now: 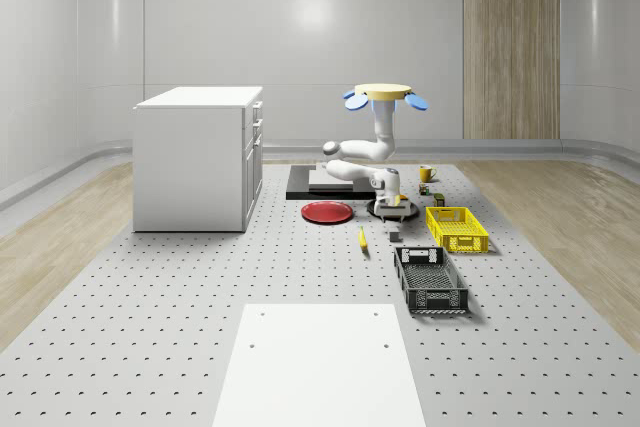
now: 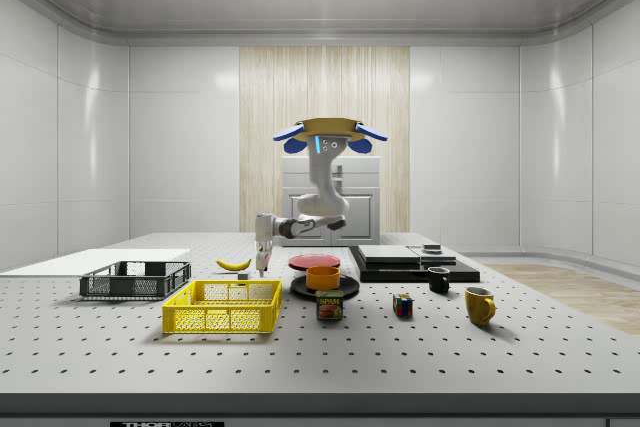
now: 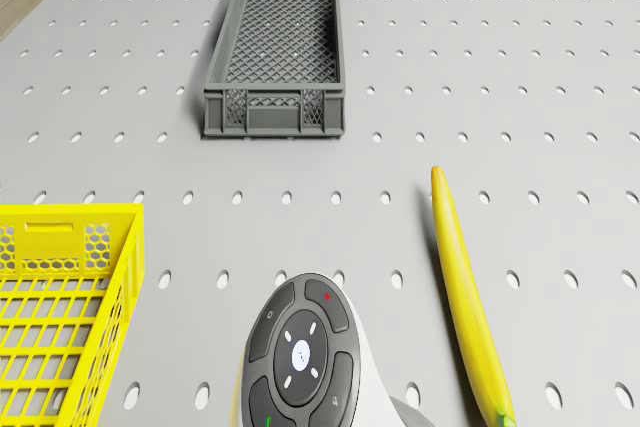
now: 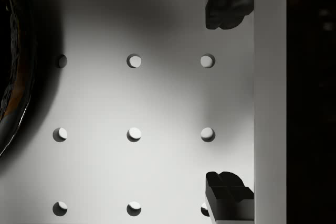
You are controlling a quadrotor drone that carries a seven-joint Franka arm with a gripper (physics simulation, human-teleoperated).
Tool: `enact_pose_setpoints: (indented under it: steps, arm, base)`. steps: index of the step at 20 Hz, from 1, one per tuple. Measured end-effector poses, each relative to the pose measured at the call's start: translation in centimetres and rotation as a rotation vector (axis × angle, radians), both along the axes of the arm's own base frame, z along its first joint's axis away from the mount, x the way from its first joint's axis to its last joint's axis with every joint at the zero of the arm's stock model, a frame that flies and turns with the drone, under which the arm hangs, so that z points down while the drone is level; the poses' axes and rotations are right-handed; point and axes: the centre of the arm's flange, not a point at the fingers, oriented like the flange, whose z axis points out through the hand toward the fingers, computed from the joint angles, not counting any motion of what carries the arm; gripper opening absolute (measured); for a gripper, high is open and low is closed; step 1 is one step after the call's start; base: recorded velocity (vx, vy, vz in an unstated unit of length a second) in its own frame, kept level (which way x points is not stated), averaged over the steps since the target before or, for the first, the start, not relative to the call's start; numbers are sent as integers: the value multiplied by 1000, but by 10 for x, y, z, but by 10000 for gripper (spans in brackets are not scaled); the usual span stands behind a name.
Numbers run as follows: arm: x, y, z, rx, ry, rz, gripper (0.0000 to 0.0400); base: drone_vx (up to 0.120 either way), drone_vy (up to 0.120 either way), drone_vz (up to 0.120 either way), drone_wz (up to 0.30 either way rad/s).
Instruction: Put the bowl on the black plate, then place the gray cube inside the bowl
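My fingers [image 4: 226, 6] spread apart, pointing down at the perforated table [image 4: 131, 98].

My gripper [image 2: 262, 265] hangs low beside the black plate [image 2: 345, 290], which carries the orange bowl [image 2: 322, 277]. The gray cube [image 1: 395, 235] lies near the banana [image 3: 465, 297]. My drone [image 2: 330, 135] hovers above.

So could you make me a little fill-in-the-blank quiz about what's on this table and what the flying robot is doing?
1. The orange bowl sits on the ___ plate.
2. The basket beside the dark crate is coloured ___.
3. The drone hovers over the table near the bowl, and its gripper hangs low with fingers ___.
4. The bare plate is coloured ___.

Missing words: black; yellow; open; red.
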Motion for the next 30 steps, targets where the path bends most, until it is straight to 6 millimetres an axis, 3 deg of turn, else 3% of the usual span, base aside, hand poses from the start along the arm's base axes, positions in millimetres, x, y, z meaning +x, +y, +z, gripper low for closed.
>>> enact_pose_setpoints:
  steps: [13,24,30]
  arm:
    - [0,0,0,0,0,0,400]
    - [0,0,0,0,0,0,400]
    - [0,2,12,0,0,0,400]
  base:
    - [120,-12,0,0]
    - [44,-4,0,0]
    - [0,0,0,0]
